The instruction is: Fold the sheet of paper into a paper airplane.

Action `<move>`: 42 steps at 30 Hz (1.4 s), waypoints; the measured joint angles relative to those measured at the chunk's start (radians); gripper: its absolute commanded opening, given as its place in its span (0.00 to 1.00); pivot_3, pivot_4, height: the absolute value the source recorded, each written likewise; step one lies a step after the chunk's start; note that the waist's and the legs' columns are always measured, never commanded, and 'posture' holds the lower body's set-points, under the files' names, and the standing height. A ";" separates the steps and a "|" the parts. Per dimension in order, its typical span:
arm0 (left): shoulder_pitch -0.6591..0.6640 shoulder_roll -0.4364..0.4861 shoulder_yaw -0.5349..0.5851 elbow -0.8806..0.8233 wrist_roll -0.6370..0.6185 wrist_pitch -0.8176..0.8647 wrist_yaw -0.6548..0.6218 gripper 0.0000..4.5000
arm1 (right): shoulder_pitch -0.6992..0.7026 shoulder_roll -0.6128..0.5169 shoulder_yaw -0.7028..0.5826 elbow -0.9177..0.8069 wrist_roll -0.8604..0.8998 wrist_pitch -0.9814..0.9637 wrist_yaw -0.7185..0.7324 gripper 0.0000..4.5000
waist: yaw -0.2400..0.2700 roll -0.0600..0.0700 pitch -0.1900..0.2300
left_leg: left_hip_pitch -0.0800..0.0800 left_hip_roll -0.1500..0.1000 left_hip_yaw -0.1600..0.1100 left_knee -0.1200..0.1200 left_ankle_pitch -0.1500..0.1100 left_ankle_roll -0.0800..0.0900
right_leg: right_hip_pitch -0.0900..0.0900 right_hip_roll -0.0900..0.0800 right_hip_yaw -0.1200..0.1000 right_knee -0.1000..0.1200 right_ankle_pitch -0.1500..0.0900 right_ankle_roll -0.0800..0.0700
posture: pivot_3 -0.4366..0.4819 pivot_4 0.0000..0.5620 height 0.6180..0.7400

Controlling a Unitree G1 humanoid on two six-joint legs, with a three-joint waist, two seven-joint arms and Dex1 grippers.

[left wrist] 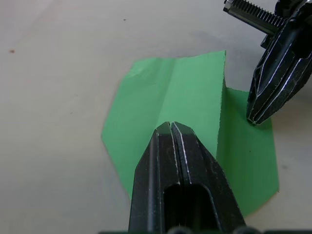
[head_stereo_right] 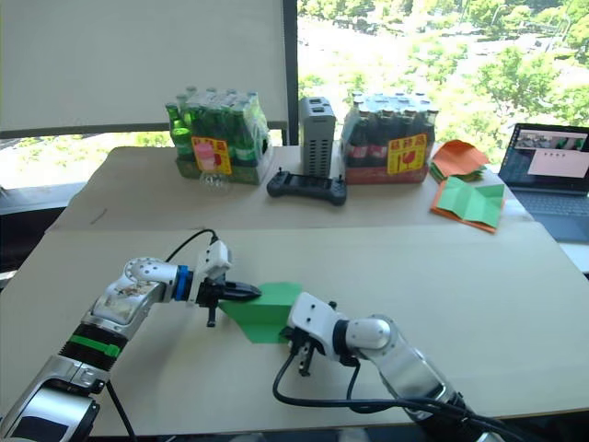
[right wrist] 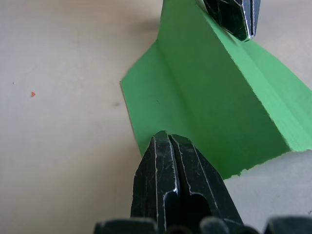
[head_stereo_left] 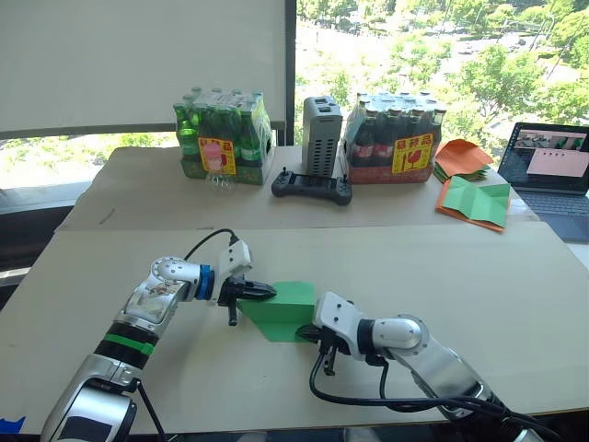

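Note:
The sheet of paper [head_stereo_left: 293,306] is bright green, partly folded, and lies on the near middle of the tan table [head_stereo_left: 479,295], with one creased flap raised off the surface. My left gripper [head_stereo_left: 271,292] comes in from the left, shut, its tips resting on the paper's upper layer [left wrist: 190,92]. From the right, my right gripper [right wrist: 167,134] is also shut, with its tips at the paper's near edge [right wrist: 195,97]. The left wrist view shows the right gripper's fingers [left wrist: 278,73] touching the lower layer beside the raised flap.
At the table's back stand a pack of green bottles [head_stereo_left: 221,138], a grey box [head_stereo_left: 322,133], a black controller [head_stereo_left: 311,187] and a pack of dark bottles [head_stereo_left: 391,138]. At the back right lie orange papers [head_stereo_left: 463,157], a green sheet with orange edges [head_stereo_left: 476,203] and a laptop [head_stereo_left: 550,170].

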 measured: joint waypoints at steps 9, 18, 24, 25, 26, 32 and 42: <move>0.102 0.017 0.018 -0.178 -0.013 0.055 0.009 0.01 | 0.000 0.002 -0.001 -0.006 0.000 0.017 -0.002 0.00 | 0.000 0.000 0.000 | 0.000 0.000 0.000 0.000 0.000 0.000 | 0.000 0.000 0.000 0.000 0.000 0.000 | 0.48 0.27 0.49; 0.147 0.014 0.025 -0.241 -0.015 0.102 0.031 0.01 | -0.002 0.000 -0.004 -0.007 0.000 0.023 0.002 0.00 | 0.001 0.000 0.000 | 0.000 0.000 0.000 0.001 0.000 0.000 | 0.001 0.000 0.000 0.001 0.000 0.000 | 0.48 0.27 0.49; 0.192 0.016 0.029 -0.297 -0.036 0.127 0.048 0.01 | 0.003 -0.013 -0.007 -0.031 0.003 0.042 0.004 0.00 | 0.002 0.000 0.000 | 0.000 0.000 0.000 0.001 0.000 0.000 | 0.000 0.000 0.000 0.000 0.000 0.000 | 0.48 0.27 0.49; 0.200 0.016 0.029 -0.301 -0.040 0.134 0.051 0.01 | 0.004 -0.016 -0.008 -0.037 0.004 0.047 0.004 0.00 | 0.002 0.000 0.000 | 0.000 0.000 0.000 0.001 0.000 0.000 | 0.000 0.000 0.000 0.000 0.000 0.000 | 0.48 0.27 0.49; 0.208 0.017 0.030 -0.309 -0.044 0.139 0.056 0.01 | 0.006 -0.019 -0.010 -0.048 0.005 0.060 0.004 0.00 | 0.003 0.000 0.000 | 0.000 0.000 0.000 0.001 0.000 0.000 | 0.000 0.000 0.000 0.000 0.000 0.000 | 0.48 0.27 0.49; 0.261 0.017 0.050 -0.359 -0.052 0.158 0.117 0.01 | 0.035 -0.042 -0.031 -0.110 0.043 0.130 0.005 0.00 | 0.003 0.000 0.000 | 0.000 0.000 -0.001 0.001 0.000 0.000 | 0.000 0.000 0.000 0.000 0.000 0.000 | 0.48 0.27 0.49; 0.345 0.006 0.086 -0.471 -0.081 0.213 0.221 0.01 | 0.047 -0.048 -0.112 -0.147 0.122 0.197 0.000 0.00 | 0.003 0.000 0.000 | 0.000 0.000 -0.001 0.001 0.000 0.000 | 0.000 -0.001 0.000 0.000 0.000 0.000 | 0.48 0.27 0.49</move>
